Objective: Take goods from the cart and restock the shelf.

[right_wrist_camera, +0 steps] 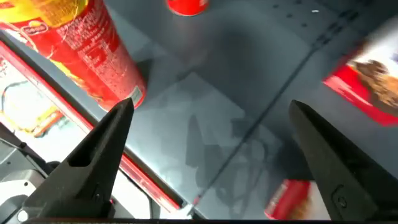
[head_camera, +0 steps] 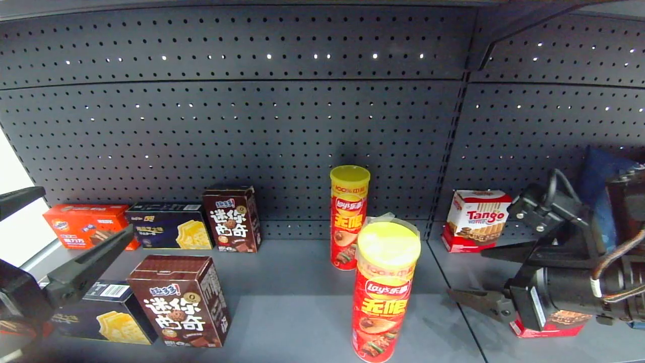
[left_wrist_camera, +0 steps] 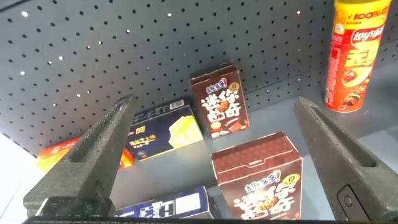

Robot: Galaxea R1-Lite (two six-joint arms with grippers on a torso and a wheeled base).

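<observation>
**Both tools empty, front can standing on the shelf**

Far to the left of the front can (head_camera: 385,290), the left tool (head_camera: 87,210) hangs with its jaws spread wide and nothing between them. It sits over the boxes at that end. From its wrist view the left tool (left_wrist_camera: 214,102) looks down on the front brown box (left_wrist_camera: 258,174), as if lined up on that stack and not gripping it.

An orange box (head_camera: 85,222), a dark blue box (head_camera: 169,227) and a back brown box (head_camera: 232,219) stand in a line well left of the front can and farther back. The front brown box (head_camera: 179,300) stands nearer, left of the can and about level with it. Like goods sit one behind another, which reads as shelf facing: same kinds in a file, labels outward.

The front can is upright on the shelf (head_camera: 302,282) near its front edge, with the back can (head_camera: 348,217) just behind it and slightly left, following the same pattern.

Just right of the front can, the right tool (head_camera: 467,272) is also spread and empty, jaws pointed toward the can but apart from it. That probably means the can is already placed. Farther right and back stands a wafer box (head_camera: 476,219).
</observation>
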